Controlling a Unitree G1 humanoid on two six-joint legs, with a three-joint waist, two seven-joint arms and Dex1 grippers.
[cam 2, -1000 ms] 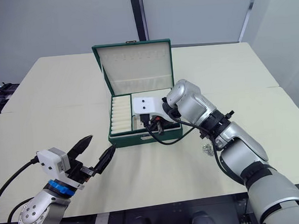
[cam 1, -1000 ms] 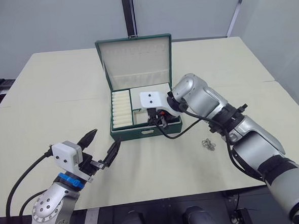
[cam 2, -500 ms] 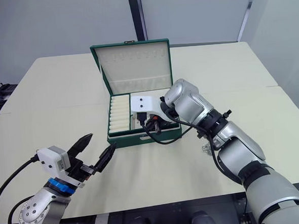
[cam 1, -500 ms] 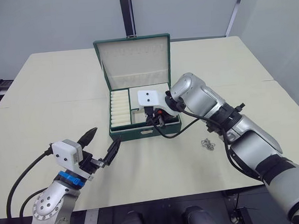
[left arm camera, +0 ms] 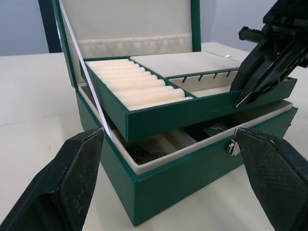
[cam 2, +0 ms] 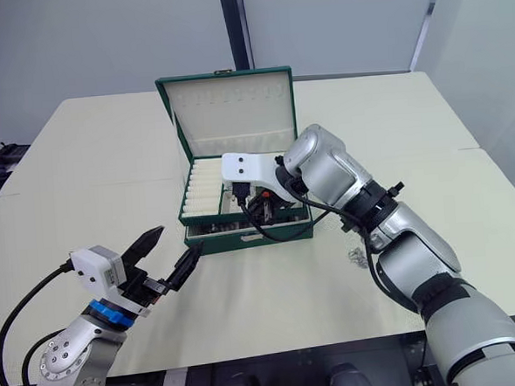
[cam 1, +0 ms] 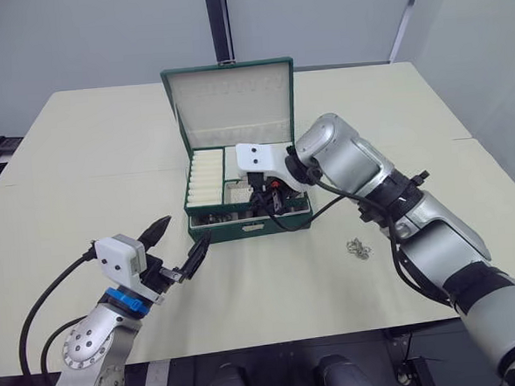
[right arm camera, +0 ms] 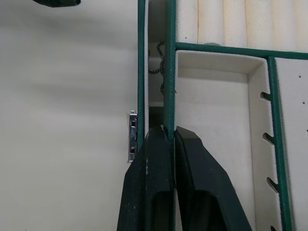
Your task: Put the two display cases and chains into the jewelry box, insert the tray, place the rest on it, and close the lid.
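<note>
The dark green jewelry box (cam 1: 246,228) stands open mid-table, its lid (cam 1: 230,103) upright behind it. The green-rimmed tray (left arm camera: 192,113) with its ribbed ring rolls is tilted, its front edge raised above the box's rim and its back still low. My right gripper (right arm camera: 168,132) is shut on the tray's front rim. Under the tray, a dark chain (left arm camera: 144,155) and a black display case (left arm camera: 214,130) lie in the box. Another silvery chain cluster (cam 1: 358,249) rests on the table to the right of the box. My left gripper (cam 1: 181,234) hangs open and empty in front of the box's left corner.
The cream table (cam 1: 89,159) runs wide on both sides of the box. A small metal clasp (left arm camera: 231,147) sits on the box's front wall. The table's near edge lies just behind my left gripper.
My right gripper has lifted the tray's front edge and carried it slightly back, so the box's front compartments show beneath it. My left arm shifted a little.
</note>
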